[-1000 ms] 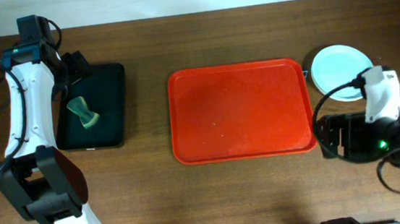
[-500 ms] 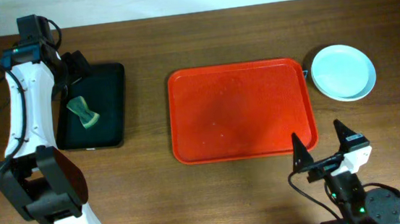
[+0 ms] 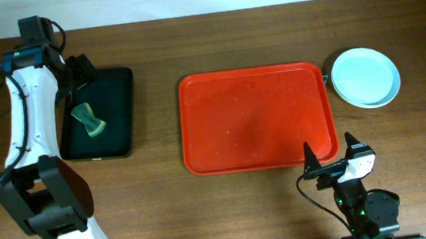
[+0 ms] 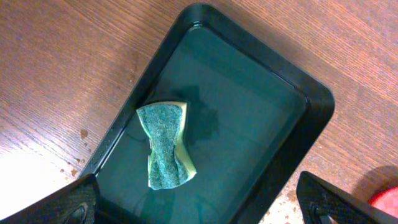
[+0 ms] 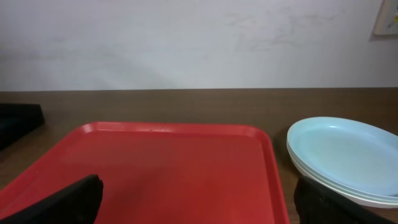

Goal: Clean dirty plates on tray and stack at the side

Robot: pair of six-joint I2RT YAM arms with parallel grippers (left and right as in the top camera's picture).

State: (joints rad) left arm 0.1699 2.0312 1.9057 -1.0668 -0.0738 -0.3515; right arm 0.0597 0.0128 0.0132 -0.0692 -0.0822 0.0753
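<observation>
The red tray lies in the middle of the table with nothing on it; it also shows in the right wrist view. The pale mint plates sit stacked on the table just right of the tray's far right corner, also in the right wrist view. My right gripper is open and empty at the tray's near right corner, fingers spread wide. My left gripper is open and empty over the black tray, its fingers apart.
A smaller black tray stands at the left, holding a green and yellow sponge, seen close in the left wrist view. Small crumbs or drops lie on the wood beside it. A pale wall stands behind the table.
My right arm pulled back from beside the plate stack to the table's near edge by the tray's near right corner. The left arm has not moved.
</observation>
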